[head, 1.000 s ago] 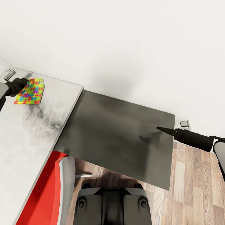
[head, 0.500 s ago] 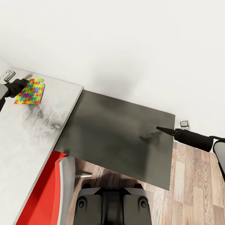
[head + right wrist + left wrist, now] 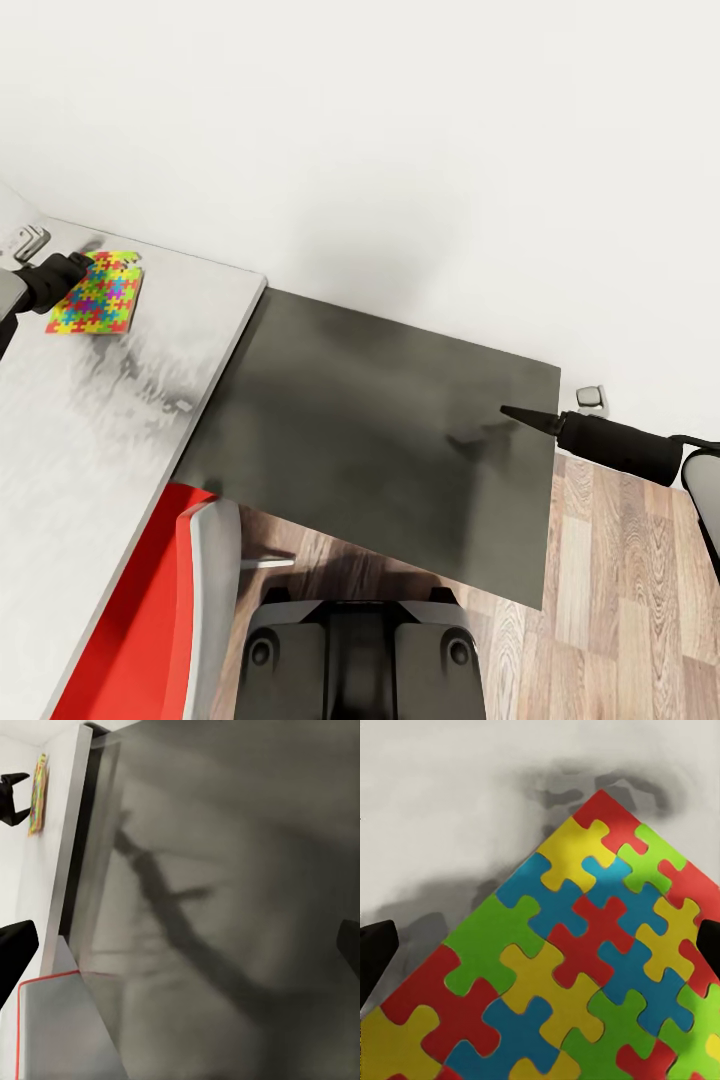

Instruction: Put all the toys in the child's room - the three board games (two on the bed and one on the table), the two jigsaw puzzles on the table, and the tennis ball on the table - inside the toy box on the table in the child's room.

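Note:
One jigsaw puzzle, a flat slab of bright interlocking pieces, lies on the light grey top of the table near the wall. My left gripper hovers at the slab's edge. In the left wrist view the puzzle spreads beneath the left gripper, whose dark fingertips stand wide apart, open. My right gripper hangs open and empty over the right edge of the table's dark grey wing. The right wrist view shows the puzzle far off.
A red and grey chair stands against the table's front at the lower left. My base sits before the dark wing. Wood-plank floor lies to the right, with a small grey fixture at the white wall's foot.
The left arm has shifted very slightly by the puzzle; the puzzle and the right arm have stayed in place.

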Controlling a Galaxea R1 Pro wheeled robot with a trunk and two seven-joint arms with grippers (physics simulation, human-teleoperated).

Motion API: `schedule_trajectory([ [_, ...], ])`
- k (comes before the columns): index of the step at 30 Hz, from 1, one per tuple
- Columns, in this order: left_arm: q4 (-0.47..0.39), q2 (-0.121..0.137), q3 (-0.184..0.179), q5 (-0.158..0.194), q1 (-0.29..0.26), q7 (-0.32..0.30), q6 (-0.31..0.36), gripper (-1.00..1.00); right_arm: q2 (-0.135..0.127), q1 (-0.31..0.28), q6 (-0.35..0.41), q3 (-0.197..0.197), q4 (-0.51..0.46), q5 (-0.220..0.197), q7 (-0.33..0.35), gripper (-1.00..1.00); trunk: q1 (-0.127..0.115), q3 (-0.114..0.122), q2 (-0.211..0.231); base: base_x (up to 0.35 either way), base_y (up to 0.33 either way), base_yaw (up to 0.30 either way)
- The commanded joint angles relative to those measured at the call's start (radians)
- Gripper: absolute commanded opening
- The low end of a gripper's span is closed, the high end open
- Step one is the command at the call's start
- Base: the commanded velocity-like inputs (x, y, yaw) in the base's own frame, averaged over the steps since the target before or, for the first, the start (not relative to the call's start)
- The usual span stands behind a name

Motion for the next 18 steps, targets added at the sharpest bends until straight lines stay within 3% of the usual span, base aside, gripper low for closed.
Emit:
schedule_trajectory([
  [1, -0.002, 0.001, -0.008, 0.011, 0.000, 0.008, 0.003, 1.00, 0.000, 0.000, 0.005, -0.001, 0.000, 0.005, 0.006, 1.00, 0.001, -0.001, -0.002, 0.000, 0.000, 0.000],
  [9, -0.002, 0.001, -0.008, 0.011, 0.003, 0.007, 0.003, 1.00, 0.000, -0.001, 0.005, 0.000, 0.000, 0.005, 0.006, 1.00, 0.001, -0.001, -0.002, 0.000, 0.000, -0.016],
  [18, -0.002, 0.001, -0.009, 0.011, 0.004, 0.003, 0.004, 1.00, 0.000, -0.001, 0.005, 0.001, 0.000, 0.005, 0.006, 1.00, 0.001, -0.001, -0.002, 0.000, 0.000, -0.154],
])
